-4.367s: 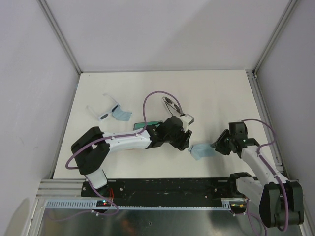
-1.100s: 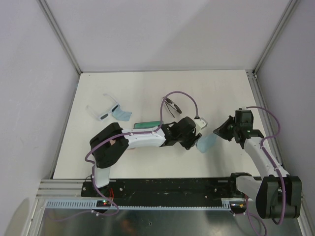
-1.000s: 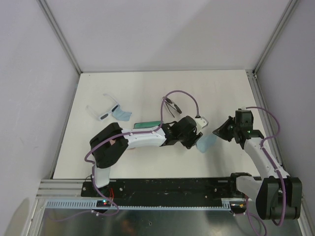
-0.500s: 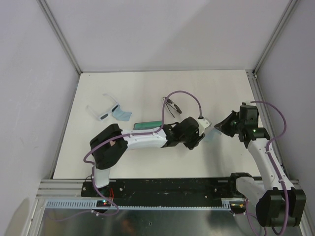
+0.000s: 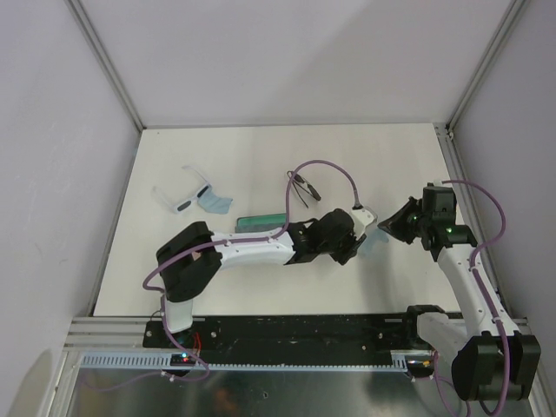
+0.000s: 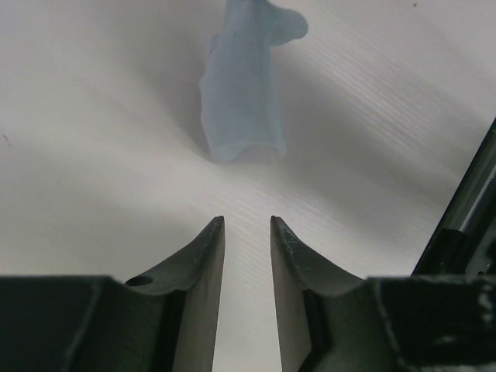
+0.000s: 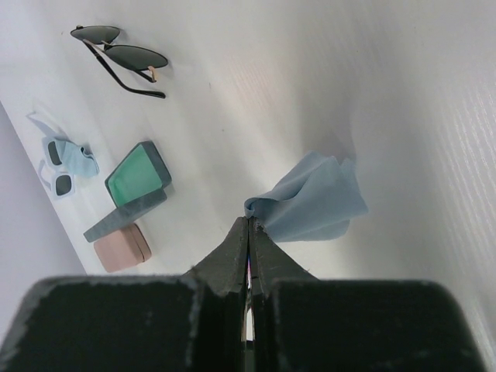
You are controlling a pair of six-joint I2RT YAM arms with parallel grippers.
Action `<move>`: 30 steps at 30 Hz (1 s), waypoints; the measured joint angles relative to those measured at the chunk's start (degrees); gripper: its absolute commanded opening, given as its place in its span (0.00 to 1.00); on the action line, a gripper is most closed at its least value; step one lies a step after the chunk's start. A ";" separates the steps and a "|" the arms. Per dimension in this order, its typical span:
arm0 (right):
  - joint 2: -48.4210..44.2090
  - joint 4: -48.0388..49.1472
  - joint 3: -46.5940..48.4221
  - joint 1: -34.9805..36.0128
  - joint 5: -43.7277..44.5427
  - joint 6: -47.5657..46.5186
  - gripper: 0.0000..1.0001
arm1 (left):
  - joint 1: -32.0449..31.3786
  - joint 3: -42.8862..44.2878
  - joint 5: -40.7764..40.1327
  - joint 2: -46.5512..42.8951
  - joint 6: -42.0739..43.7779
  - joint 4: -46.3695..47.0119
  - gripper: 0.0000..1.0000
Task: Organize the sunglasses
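A light blue cloth (image 7: pixel 310 198) is pinched by the closed right fingers (image 7: pixel 221 267), likely offered to the narrowly parted, empty left fingers (image 6: pixel 205 263); the dark sunglasses (image 5: pixel 301 185) are seen at their 10 o'clock, the white sunglasses (image 5: pixel 193 198) at 9.

The white table (image 7: pixel 403 93) is showing a matt, smooth face with fine, faint grain lines. The light blue cloth (image 7: pixel 310 198) is looking soft, creased and matt. The thin dark-framed sunglasses (image 7: pixel 120 54) are gleaming on glossy dark lenses, their frame looking like thin wire. The white-framed sunglasses (image 7: pixel 59 184) are looking like smooth pale plastic. The grey-blue open case (image 7: pixel 138 182) and the pink oblong case (image 7: pixel 122 246) are showing dull, matt skins. The left gripper (image 6: pixel 246 225) is showing black fingers (image 6: pixel 203 263) of matt moulded plastic.
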 measured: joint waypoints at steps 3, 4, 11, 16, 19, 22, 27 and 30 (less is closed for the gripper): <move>0.00 -0.13 0.00 0.00 0.04 0.07 0.00 | -0.33 -0.76 0.00 -0.22 -1.36 2.71 0.34; 0.00 -0.17 0.00 0.00 0.04 0.20 0.00 | -0.44 -1.18 -0.02 -0.31 -1.86 3.65 0.36; 0.00 -0.48 0.00 0.00 0.90 1.03 0.00 | -1.16 -3.65 -0.98 -0.39 -4.61 9.09 0.39; 0.00 -0.87 0.00 0.00 1.03 1.95 0.00 | -2.69 -3.65 -4.39 -0.15 -5.99 12.90 0.38; 0.00 -0.87 0.00 0.00 1.05 2.36 0.00 | -4.28 -3.58 -6.80 1.03 -6.45 14.86 0.38; 0.00 -0.90 0.00 0.00 1.05 2.54 0.00 | -5.64 -3.19 -9.81 3.08 -7.04 15.54 0.38; 0.00 -1.36 0.00 0.00 1.09 2.58 0.00 | -6.51 -3.15 -14.56 5.62 -9.07 15.82 0.41; 0.00 -1.42 0.00 0.00 1.09 2.58 0.00 | -6.51 -2.58 -16.72 6.62 -9.97 15.82 0.43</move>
